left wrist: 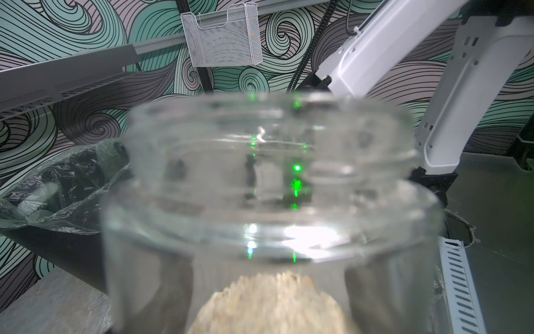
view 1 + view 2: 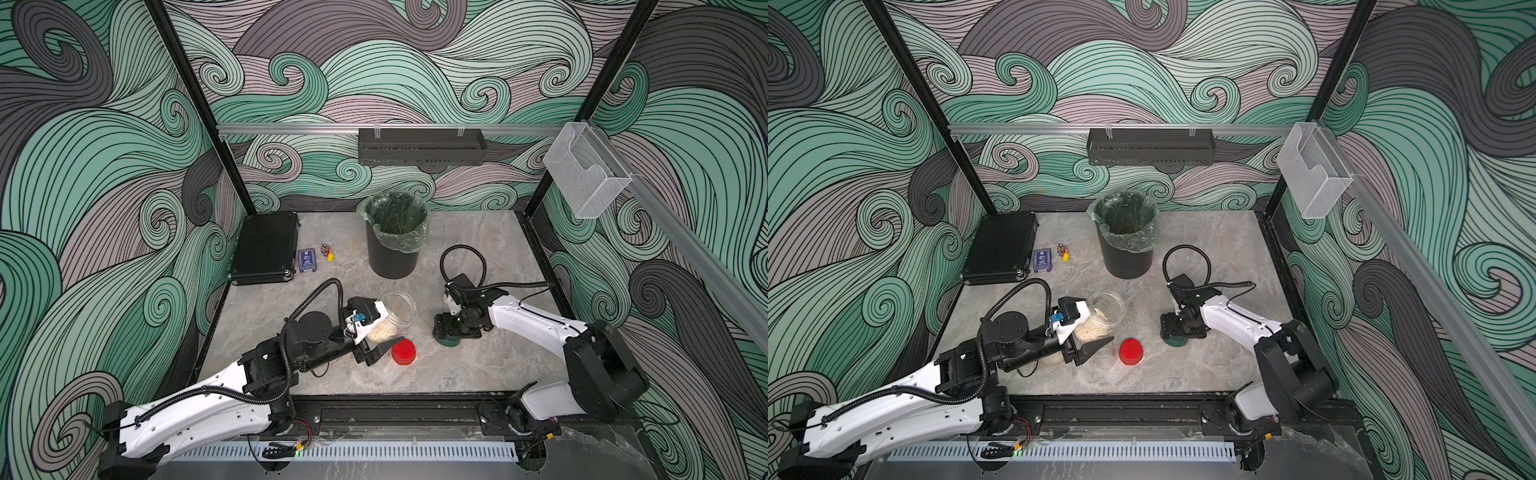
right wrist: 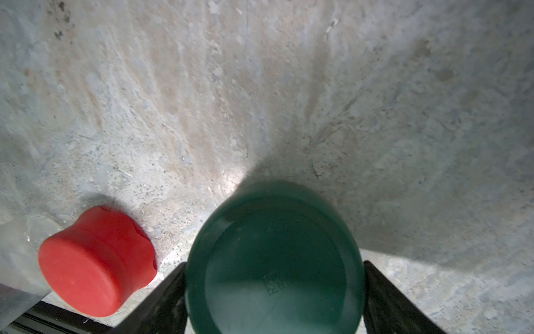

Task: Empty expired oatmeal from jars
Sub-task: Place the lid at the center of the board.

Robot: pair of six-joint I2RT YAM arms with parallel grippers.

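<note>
- The tabletop (image 2: 478, 374) is grey, veined stone with a matt, speckled surface.
- A flat black case (image 2: 266, 247) with ribbed sides lies well off to the left gripper's outer side, closed.
- A round black bin (image 2: 392, 257) with a crinkled clear liner (image 2: 405, 245) folded over its rim stands beyond the left gripper (image 2: 384, 332). Its inside is dark, and the contents cannot be made out.
- The left gripper is clamped on a lidless clear glass jar (image 2: 399, 309), tilted with its mouth towards the bin.
- Pale flaky oatmeal (image 1: 268, 306) sits heaped at the jar's base end, by the gripper. The threaded neck is bare, and the left wrist view is blurred.
- The right gripper (image 2: 449, 332) points straight down, its black fingers (image 3: 387, 295) closed against both sides of a smooth, round dark green lid (image 3: 274, 260). I cannot tell whether the lid touches the tabletop.
- A red lid (image 2: 404, 351), thick and round, lies between the two grippers, nearer the left one.
- A faint clear glass shape shows just beside the red lid but is too indistinct to identify.
- A small blue box (image 2: 306, 259) and some tiny red and yellow bits (image 2: 328, 251) lie beside the case.
</note>
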